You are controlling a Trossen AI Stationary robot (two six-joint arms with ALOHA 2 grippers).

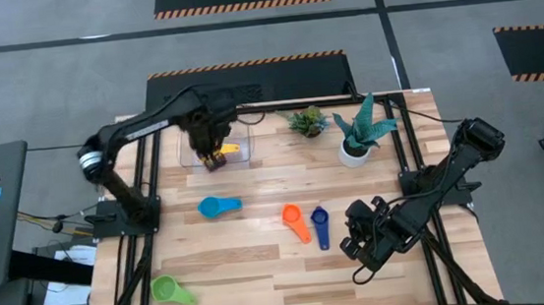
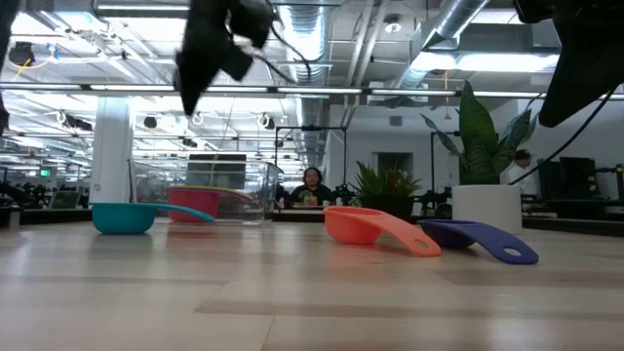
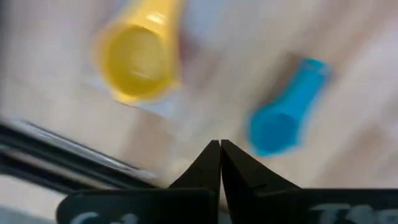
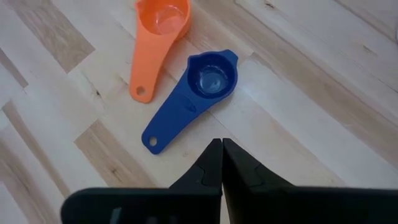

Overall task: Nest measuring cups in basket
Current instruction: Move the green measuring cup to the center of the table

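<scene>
The clear basket (image 1: 193, 151) stands at the table's far left. A yellow cup (image 1: 229, 148) lies in it, and it also shows in the left wrist view (image 3: 135, 61). A red cup (image 2: 193, 204) shows through the basket's wall. My left gripper (image 1: 215, 158) hangs above the basket, shut and empty (image 3: 221, 149). A light blue cup (image 1: 219, 207) lies on the table nearer than the basket. An orange cup (image 1: 296, 220) and a dark blue cup (image 1: 320, 225) lie side by side at mid-table. A green cup (image 1: 171, 291) lies at the near left. My right gripper (image 4: 222, 146) is shut and empty, above the table just right of the dark blue cup (image 4: 200, 93).
A white pot with a green plant (image 1: 356, 148) and a small plant (image 1: 307, 122) stand at the far right of the table. Black frame rails (image 1: 146, 183) run along the table's left and right sides. Bare wood lies between the cups.
</scene>
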